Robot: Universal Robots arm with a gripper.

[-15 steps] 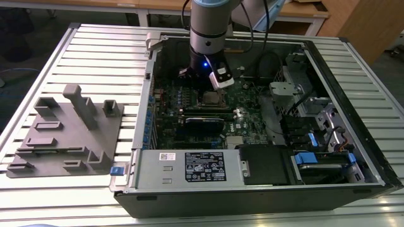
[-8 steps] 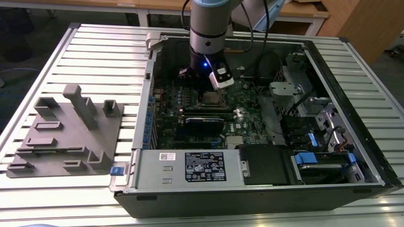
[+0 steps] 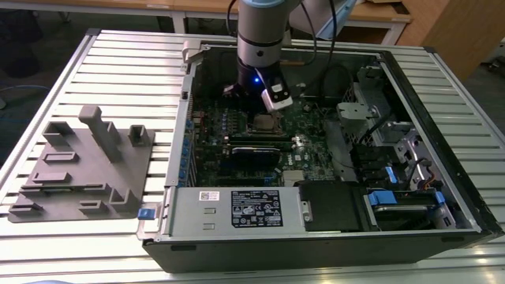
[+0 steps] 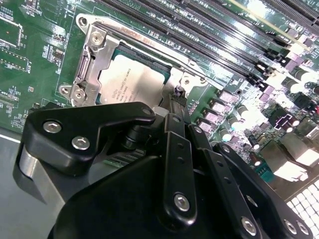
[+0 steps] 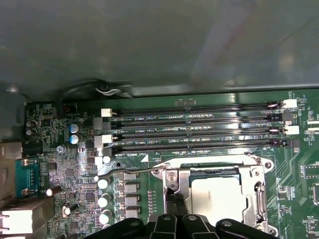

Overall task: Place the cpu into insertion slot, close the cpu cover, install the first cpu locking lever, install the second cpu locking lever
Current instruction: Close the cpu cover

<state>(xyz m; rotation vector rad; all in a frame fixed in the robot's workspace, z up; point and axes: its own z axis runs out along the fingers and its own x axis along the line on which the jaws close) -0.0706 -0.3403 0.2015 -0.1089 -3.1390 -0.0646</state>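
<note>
Claw [image 5: 173, 199] is pinched shut (whether it grips anything I cannot tell), its tips just beside the silver cpu cover [image 5: 259, 191]; that frame lies flat over the cpu [image 5: 219, 196], seated in the insertion slot [image 3: 266, 122] near the exterior view's centre; a thin locking lever [image 5: 129, 171] reaches away across the green motherboard [image 3: 211, 145].

Illegible print on black label [image 3: 256, 208]

Green motherboard [image 4: 22, 30], silvery-tan cpu [image 4: 134, 84], silver cpu cover [image 4: 92, 57], black end effector [image 4: 177, 102]; pale slatted table [image 3: 118, 65]
</note>
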